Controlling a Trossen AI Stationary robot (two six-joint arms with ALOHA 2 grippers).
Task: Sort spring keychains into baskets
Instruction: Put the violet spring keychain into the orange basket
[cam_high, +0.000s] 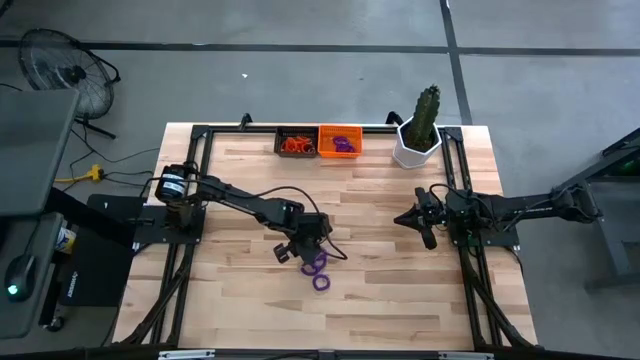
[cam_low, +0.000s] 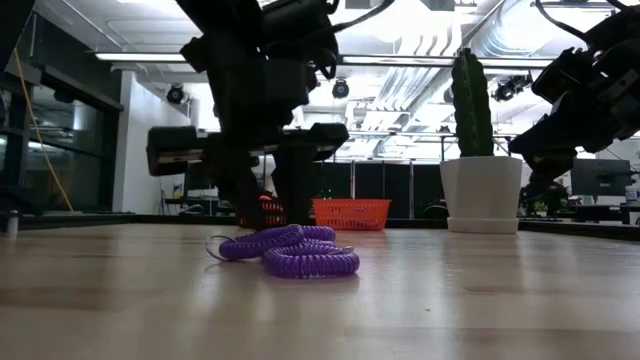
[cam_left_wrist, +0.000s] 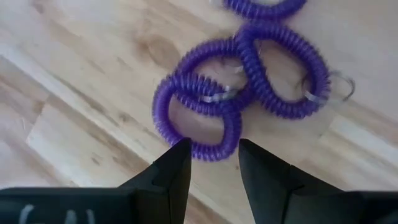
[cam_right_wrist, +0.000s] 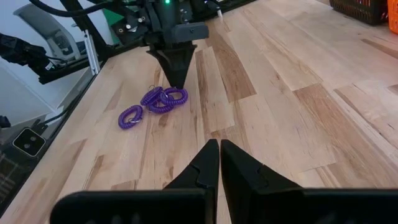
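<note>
The left gripper (cam_left_wrist: 210, 163), jaws open and empty, hangs just above the purple spring keychains (cam_high: 317, 268) near the table's (cam_high: 400, 290) middle; the right gripper (cam_right_wrist: 219, 163), jaws closed, waits well apart.

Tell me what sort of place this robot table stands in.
Probably a lab or workshop: bare concrete floor around the wooden table, exposed ducts and strip lights overhead, a floor fan beside it.
</note>
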